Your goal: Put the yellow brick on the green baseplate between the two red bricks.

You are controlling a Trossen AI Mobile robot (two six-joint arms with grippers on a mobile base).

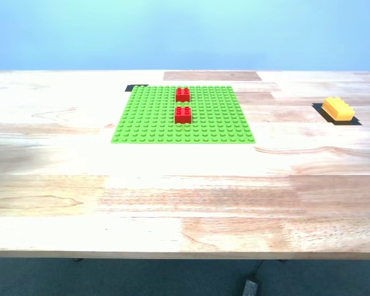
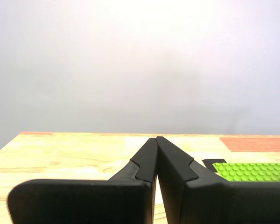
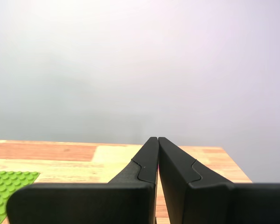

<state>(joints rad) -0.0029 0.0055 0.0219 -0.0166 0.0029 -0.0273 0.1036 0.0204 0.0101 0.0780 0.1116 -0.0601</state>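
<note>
The green baseplate (image 1: 183, 114) lies flat on the wooden table, towards the far side. Two red bricks (image 1: 182, 94) (image 1: 183, 115) stand on it, one behind the other with a small gap between them. The yellow brick (image 1: 338, 108) lies on a black patch at the exterior view's right, well apart from the plate. My first gripper (image 2: 156, 138) is shut and empty; a corner of the baseplate (image 2: 252, 170) shows beside it. My second gripper (image 3: 157, 138) is shut and empty; a plate corner (image 3: 7, 186) shows beside it. Only the tip of one gripper shows in the exterior view.
A black tape mark (image 1: 135, 87) sits at the plate's far corner. A darker wood patch (image 1: 211, 76) lies behind the plate. A blue wall backs the table. A cable and plug (image 1: 251, 285) lie on the floor below the front edge.
</note>
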